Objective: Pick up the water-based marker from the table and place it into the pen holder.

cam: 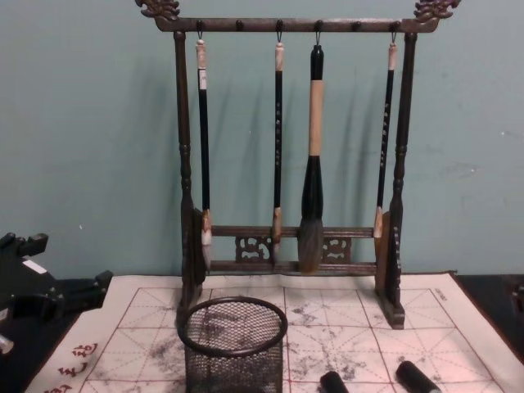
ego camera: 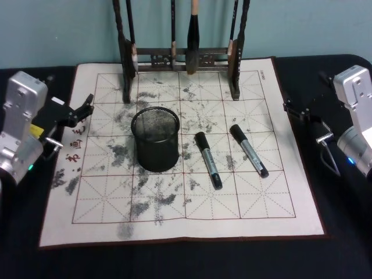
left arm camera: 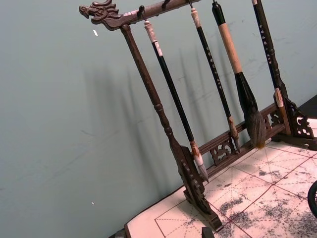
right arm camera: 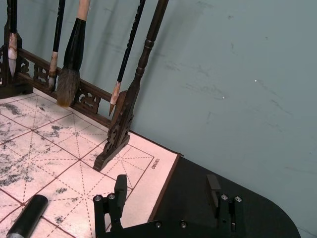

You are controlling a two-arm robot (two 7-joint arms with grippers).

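Left tool (ego camera: 80, 111) sits off the mat's left edge, open/shut: can't tell. Pen holder (ego camera: 155, 150): round black wire mesh, solid rim, upright on stained cream mat (ego camera: 104, 215). Just right of it lie the left marker (ego camera: 208, 160) and right marker (ego camera: 249, 150), flat and apart; smooth round barrels w/ dark caps, prob. roll easily. Right tool (right arm camera: 167, 188) over bare dark counter (ego camera: 349, 238), jaws wide apart, empty. We'd take the right marker w/ it: pinch across the barrel mid-length, lift, tip vertical, release inside the rim.
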